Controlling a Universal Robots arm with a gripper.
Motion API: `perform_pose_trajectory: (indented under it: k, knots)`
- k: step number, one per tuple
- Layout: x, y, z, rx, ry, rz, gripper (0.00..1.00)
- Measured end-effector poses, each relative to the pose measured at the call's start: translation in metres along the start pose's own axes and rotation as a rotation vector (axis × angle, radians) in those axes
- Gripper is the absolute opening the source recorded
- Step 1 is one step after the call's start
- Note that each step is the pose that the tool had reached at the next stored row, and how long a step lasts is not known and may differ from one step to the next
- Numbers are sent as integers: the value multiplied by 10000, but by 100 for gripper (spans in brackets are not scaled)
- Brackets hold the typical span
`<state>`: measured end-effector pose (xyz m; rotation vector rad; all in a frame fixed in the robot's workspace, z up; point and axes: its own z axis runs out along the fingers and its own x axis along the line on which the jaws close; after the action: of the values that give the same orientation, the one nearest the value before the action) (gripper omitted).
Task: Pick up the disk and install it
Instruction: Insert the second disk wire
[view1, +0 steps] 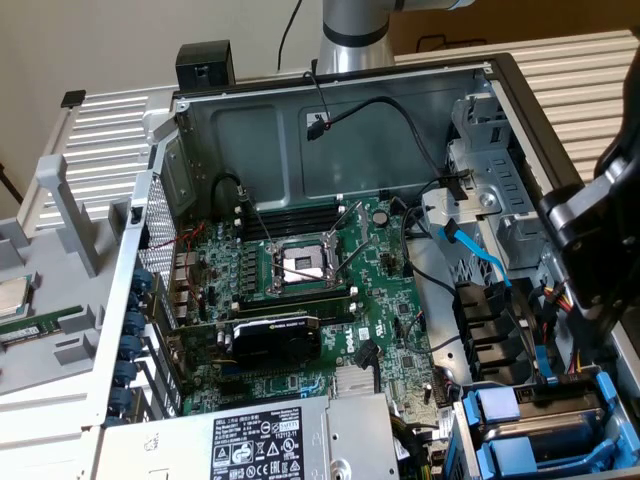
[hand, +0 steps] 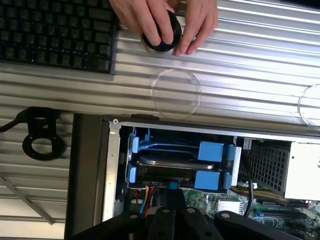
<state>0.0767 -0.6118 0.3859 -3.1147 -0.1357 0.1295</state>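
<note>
The open computer case (view1: 330, 110) lies on its side. At its corner is a drive bay (hand: 180, 162) with two stacked blue rail frames (view1: 540, 425). A grey drive edge (hand: 175, 161) shows between the rails. No white label is visible, so I cannot tell whether this is the disk. My gripper (view1: 588, 245) is a black mass hanging over the bay side of the case at the exterior view's right. In the wrist view its black body (hand: 170, 220) sits just beside the bay.
A person's hands (hand: 165, 20) rest on a round black object beside a keyboard (hand: 55, 35). Inside the case are the motherboard with its CPU socket (view1: 300, 265), a graphics card (view1: 275, 340), the power supply (view1: 250, 445) and a blue cable (view1: 480, 255). A loose chip (view1: 10, 295) lies outside the case.
</note>
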Motion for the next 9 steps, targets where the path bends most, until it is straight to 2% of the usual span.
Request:
perform_pose_trajectory:
  k: [4, 9]
  knots:
    - [-3, -1, 5, 75, 7, -7, 11]
    - [-22, -12, 13, 86, 8, -7, 11]
